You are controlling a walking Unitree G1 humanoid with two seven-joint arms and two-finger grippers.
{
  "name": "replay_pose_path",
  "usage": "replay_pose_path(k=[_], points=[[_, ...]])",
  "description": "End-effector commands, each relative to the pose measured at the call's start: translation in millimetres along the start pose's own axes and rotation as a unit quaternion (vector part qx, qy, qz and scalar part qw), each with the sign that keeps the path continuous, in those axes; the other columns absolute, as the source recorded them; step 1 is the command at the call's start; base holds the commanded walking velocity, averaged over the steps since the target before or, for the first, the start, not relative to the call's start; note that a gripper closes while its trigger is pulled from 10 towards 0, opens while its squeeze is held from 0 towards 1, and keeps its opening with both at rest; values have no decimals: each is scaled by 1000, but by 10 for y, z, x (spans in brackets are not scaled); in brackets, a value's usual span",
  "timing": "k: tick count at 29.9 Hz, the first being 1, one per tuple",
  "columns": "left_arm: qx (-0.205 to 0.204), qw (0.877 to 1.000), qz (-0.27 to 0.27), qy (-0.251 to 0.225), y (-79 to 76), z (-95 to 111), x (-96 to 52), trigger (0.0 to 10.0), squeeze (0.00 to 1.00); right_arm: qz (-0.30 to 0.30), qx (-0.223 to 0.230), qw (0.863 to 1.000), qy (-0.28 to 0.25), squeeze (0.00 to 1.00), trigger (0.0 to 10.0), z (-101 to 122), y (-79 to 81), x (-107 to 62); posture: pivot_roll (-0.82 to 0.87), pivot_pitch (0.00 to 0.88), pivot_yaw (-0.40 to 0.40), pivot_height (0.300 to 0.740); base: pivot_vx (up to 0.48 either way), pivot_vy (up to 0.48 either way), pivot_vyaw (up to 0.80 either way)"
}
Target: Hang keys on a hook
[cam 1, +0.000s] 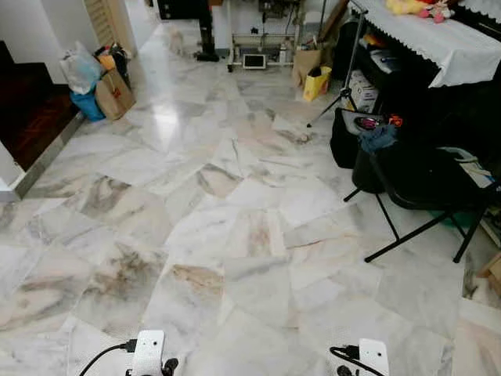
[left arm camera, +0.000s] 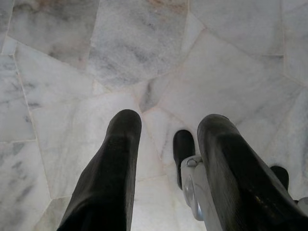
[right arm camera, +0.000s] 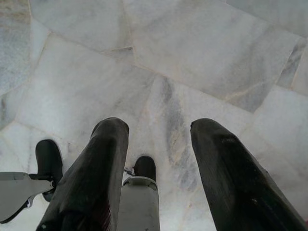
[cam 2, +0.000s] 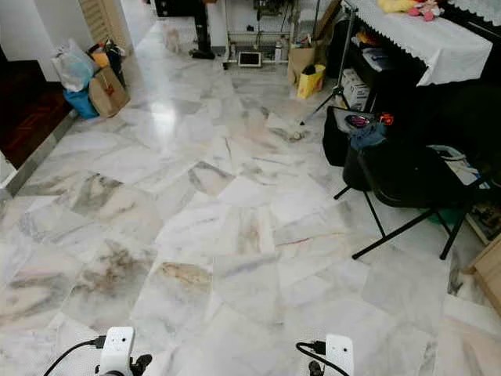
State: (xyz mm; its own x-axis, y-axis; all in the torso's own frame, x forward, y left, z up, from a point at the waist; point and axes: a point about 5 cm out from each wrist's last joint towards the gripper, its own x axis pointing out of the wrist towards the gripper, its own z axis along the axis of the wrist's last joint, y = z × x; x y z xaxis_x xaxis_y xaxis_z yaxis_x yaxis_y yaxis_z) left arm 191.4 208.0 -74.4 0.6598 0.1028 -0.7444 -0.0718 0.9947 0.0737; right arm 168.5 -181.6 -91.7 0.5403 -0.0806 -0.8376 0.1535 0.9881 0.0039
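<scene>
A wide room with a pale marble floor of irregular veined slabs, seen from the robot's head looking forward and down. Both arms hang low at the near edge of the head views, pointing at the floor.

The left gripper hangs above bare marble with its two black fingers spread apart and nothing between them. The right gripper hangs the same way, fingers parted and holding nothing.

To the robot's right stands a black folding chair with dark cloth and small items piled at its far left corner. Behind it is a table with a white cloth and soft toys on top. A yellow bag sits on the floor further back. On the far left, bags rest against the wall beside a dark wooden step.

Keys and a hook cannot be made out anywhere in the room.
</scene>
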Motion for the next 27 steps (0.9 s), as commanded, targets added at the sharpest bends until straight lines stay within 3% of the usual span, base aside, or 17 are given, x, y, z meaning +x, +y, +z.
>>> replay_pose_path(k=[1, 27], points=[[-1, 1000, 3, 4, 15, -7, 0, 10000, 0, 0, -4, 1000, 2, 0, 10000, 0, -7, 1, -3, 0, -6, 740, 0, 0, 0], [-1, 1000, 3, 5, 15, -8, 0, 10000, 0, -4, -10, 1000, 6, 0, 10000, -9, -19, 0, -4, 0, -6, 740, 0, 0, 0]])
